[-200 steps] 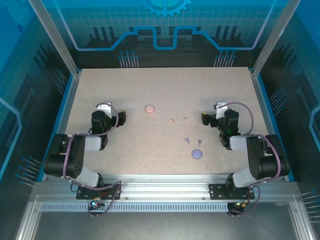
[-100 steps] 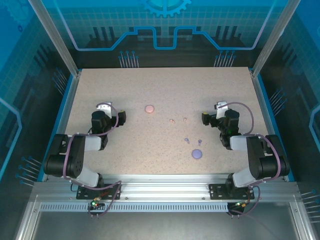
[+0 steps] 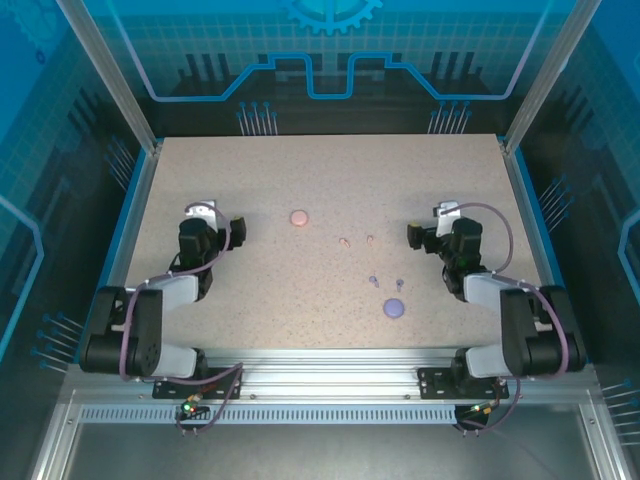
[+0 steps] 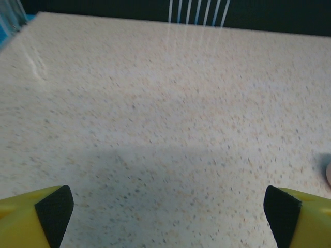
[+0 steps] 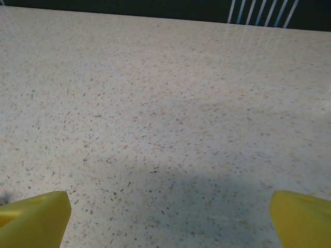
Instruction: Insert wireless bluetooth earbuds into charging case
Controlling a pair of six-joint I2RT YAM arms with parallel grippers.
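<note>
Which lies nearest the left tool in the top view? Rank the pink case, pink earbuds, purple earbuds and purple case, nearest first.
From the left tool:
1. pink case, just to its right, mid-table.
2. pink earbuds, farther right, around the centre.
3. purple earbuds, right again and more toward the front.
4. purple case, farthest, right of centre at the front.

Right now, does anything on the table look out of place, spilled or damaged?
Nothing stands out. Two pink earbuds and two purple earbuds lie loose between the pink case and the purple case, none inserted yet; no visible damage.
</note>
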